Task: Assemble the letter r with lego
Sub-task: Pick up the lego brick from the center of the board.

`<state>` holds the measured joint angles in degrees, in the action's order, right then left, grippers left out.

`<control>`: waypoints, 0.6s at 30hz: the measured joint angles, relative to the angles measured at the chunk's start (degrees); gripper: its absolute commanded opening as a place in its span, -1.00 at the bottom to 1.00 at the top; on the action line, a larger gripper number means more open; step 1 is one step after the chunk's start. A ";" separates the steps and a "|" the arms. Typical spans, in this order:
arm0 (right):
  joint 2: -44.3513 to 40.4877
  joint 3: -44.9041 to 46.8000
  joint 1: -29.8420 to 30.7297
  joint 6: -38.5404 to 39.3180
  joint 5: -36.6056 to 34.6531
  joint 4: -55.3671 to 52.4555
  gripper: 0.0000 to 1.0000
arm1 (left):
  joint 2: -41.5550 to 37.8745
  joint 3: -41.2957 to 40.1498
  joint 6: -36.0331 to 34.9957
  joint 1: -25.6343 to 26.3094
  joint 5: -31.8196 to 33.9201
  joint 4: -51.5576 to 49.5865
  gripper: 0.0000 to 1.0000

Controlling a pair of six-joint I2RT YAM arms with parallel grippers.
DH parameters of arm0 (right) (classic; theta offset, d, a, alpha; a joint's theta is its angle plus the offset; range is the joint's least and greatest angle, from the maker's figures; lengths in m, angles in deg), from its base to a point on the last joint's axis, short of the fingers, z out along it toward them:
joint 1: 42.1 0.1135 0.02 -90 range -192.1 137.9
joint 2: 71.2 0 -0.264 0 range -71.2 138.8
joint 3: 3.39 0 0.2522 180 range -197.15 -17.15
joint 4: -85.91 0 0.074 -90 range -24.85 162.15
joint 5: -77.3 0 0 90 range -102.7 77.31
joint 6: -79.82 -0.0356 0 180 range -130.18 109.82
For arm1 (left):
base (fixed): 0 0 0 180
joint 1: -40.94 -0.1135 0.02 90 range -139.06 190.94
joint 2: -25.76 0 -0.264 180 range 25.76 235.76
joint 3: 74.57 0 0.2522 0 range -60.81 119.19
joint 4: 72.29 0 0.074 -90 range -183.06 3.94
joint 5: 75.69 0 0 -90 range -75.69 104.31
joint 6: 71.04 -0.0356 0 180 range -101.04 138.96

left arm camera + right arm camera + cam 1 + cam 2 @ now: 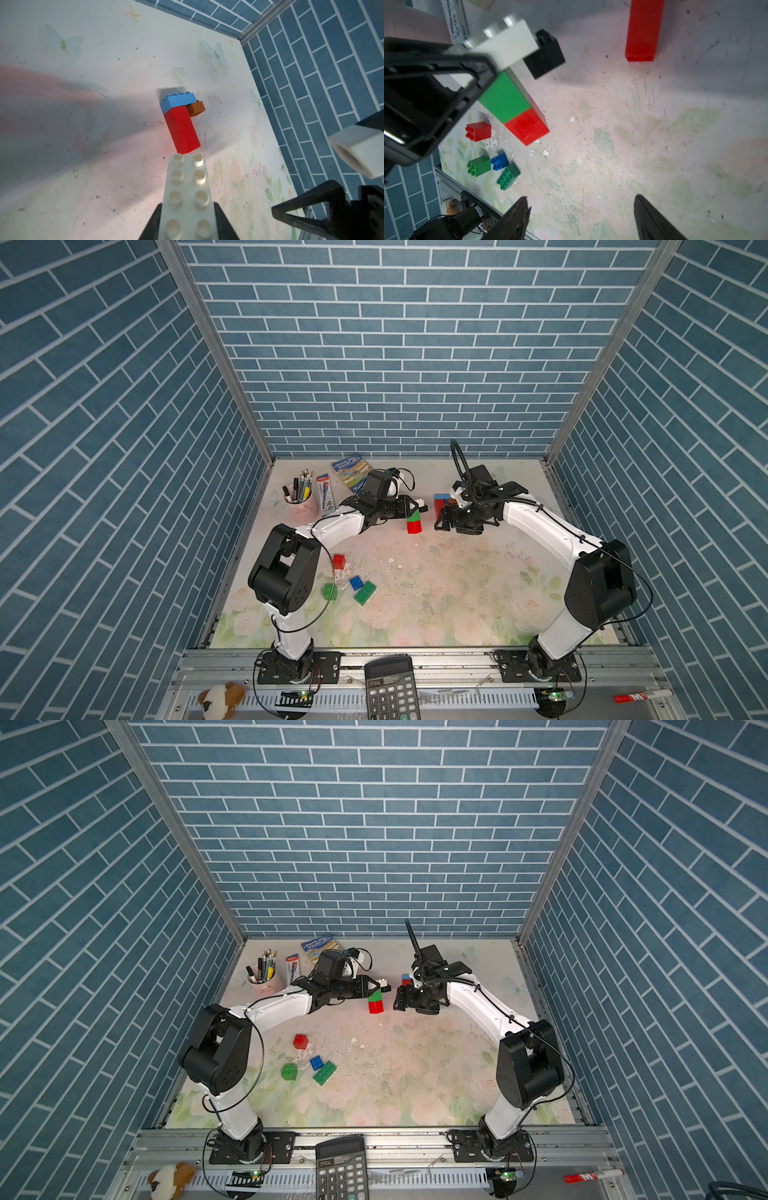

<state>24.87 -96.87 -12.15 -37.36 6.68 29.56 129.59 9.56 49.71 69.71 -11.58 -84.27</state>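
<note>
My left gripper (409, 507) (188, 205) is shut on a white oblong lego brick (188, 193) (506, 48). That brick caps a column of a green brick (413, 515) (504, 97) over a red one (414, 526) (527, 125), and a black brick (545, 55) hangs under its free end. A second build, light blue over two red with a brown brick (196, 109), lies flat to the right. My right gripper (440, 523) (581, 205) is open and empty, just right of the column.
Loose bricks lie front left: red (338, 561), blue (356, 582), green (329, 591), green oblong (365, 593). At the back left are a pen cup (298, 502), a marker box (325, 493) and a booklet (351, 472). A calculator (388, 686) sits on the front rail.
</note>
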 measured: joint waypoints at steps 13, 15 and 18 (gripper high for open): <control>7.08 -4.33 3.28 0.20 0.44 8.02 0.39 | 0.00 0.02 3.72 -0.96 -2.32 1.14 -0.58; 7.23 -4.50 3.56 0.24 0.48 8.90 0.34 | 0.00 0.02 4.59 -0.96 -2.51 1.88 -0.59; 7.32 -4.87 3.80 0.37 0.92 9.60 0.24 | 0.00 0.02 5.55 -0.96 -2.71 2.93 -0.58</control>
<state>32.19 -101.74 -8.34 -36.99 7.60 39.15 129.59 9.58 55.26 68.75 -14.29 -81.35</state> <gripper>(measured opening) 0.643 0.352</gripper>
